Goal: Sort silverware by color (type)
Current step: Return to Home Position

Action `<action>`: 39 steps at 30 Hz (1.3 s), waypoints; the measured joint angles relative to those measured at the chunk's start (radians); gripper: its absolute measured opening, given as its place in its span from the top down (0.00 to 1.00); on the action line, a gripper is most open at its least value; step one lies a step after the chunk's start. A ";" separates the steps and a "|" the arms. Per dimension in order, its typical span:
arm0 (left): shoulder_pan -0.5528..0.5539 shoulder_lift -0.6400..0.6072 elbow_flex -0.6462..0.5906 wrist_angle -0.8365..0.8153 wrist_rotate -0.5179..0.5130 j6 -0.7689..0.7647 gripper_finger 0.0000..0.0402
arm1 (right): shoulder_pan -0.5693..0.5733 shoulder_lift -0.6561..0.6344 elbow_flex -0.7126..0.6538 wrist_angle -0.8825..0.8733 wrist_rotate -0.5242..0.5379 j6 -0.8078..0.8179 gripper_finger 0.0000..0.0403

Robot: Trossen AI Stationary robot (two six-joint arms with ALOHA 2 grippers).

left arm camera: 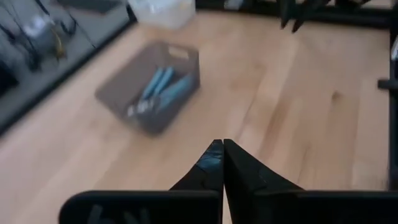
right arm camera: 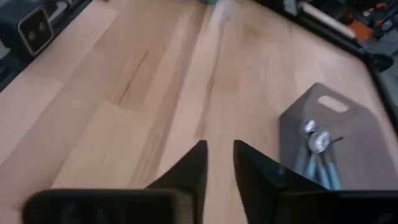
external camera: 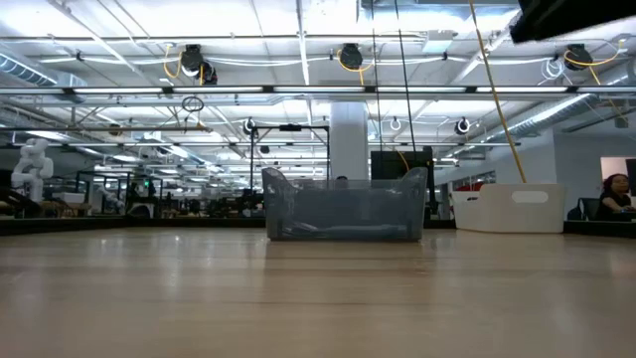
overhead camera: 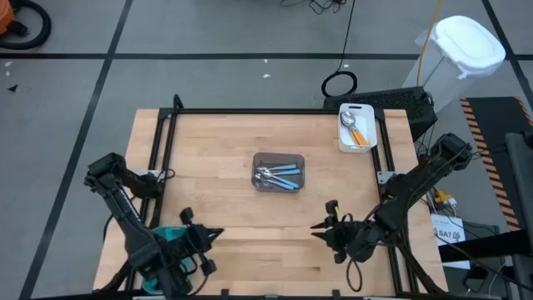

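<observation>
Jaws meet on the left gripper (left arm camera: 222,142), lower left in the high view; the right gripper (right arm camera: 219,143), lower right, shows a narrow gap. Silver blue-handled plastic spoons (overhead camera: 281,175) lie in the grey rectangular bin (overhead camera: 256,160) at centre, and orange-handled spoons (overhead camera: 358,133) in the white tray (overhead camera: 356,107) upper right.

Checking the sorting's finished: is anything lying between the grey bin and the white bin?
No, the high view shows only bare table between the grey bin and white bin.
</observation>
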State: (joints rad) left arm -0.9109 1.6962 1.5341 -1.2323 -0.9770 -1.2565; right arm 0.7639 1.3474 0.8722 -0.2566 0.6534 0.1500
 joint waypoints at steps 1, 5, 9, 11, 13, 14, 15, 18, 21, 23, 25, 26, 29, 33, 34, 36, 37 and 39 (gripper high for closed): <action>0.014 0.000 0.000 0.029 -0.021 0.043 0.99 | 0.000 -0.017 0.000 -0.008 0.002 -0.007 0.84; 0.080 0.002 0.000 0.137 -0.080 0.186 1.00 | 0.003 -0.077 0.000 -0.036 0.003 -0.043 0.96; 0.167 0.043 0.000 0.327 -0.011 0.425 1.00 | 0.004 -0.125 0.000 -0.071 0.004 -0.072 0.98; 0.217 0.073 0.000 0.454 0.049 0.555 1.00 | 0.003 -0.141 0.000 -0.091 0.007 -0.095 0.98; 0.261 0.100 0.000 0.537 0.091 0.649 1.00 | -0.001 -0.159 0.000 -0.103 0.006 -0.123 0.98; 0.283 0.113 0.000 0.573 0.121 0.697 1.00 | -0.004 -0.170 0.000 -0.102 0.005 -0.137 0.99; 0.305 0.124 0.000 0.606 0.142 0.741 1.00 | -0.005 -0.181 0.000 -0.103 0.004 -0.148 0.99; 0.353 0.149 0.000 0.672 0.168 0.834 1.00 | -0.005 -0.209 -0.001 -0.122 0.002 -0.163 0.99; 0.396 0.167 0.000 0.796 0.260 0.953 1.00 | -0.005 -0.251 -0.037 -0.112 -0.002 -0.174 1.00; 0.410 0.172 -0.016 0.915 0.324 1.066 1.00 | -0.005 -0.284 -0.076 -0.090 -0.004 -0.173 1.00; 0.427 0.169 -0.062 1.096 0.400 1.186 1.00 | -0.005 -0.320 -0.124 -0.056 -0.012 -0.173 1.00; 0.437 0.168 -0.095 1.191 0.441 1.231 1.00 | -0.006 -0.337 -0.147 -0.033 -0.026 -0.177 1.00; 0.479 0.169 -0.192 1.388 0.527 1.308 1.00 | -0.005 -0.386 -0.200 0.022 -0.031 -0.193 1.00; 0.545 0.169 -0.307 1.557 0.626 1.311 1.00 | -0.006 -0.449 -0.249 0.025 -0.031 -0.196 1.00; 0.558 0.169 -0.339 1.600 0.656 1.312 1.00 | -0.006 -0.464 -0.262 0.025 -0.031 -0.197 1.00; 0.582 0.168 -0.402 1.697 0.705 1.338 1.00 | -0.012 -0.497 -0.292 0.042 -0.032 -0.207 1.00; 0.594 0.154 -0.436 1.731 0.719 1.351 1.00 | -0.017 -0.514 -0.314 0.057 -0.033 -0.215 1.00; 0.623 0.126 -0.494 1.793 0.728 1.350 1.00 | -0.031 -0.552 -0.357 0.087 -0.037 -0.221 1.00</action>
State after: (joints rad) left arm -0.2875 1.8221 1.0402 0.5610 -0.2493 0.0935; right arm 0.7324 0.7959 0.5149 -0.1692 0.6159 -0.0711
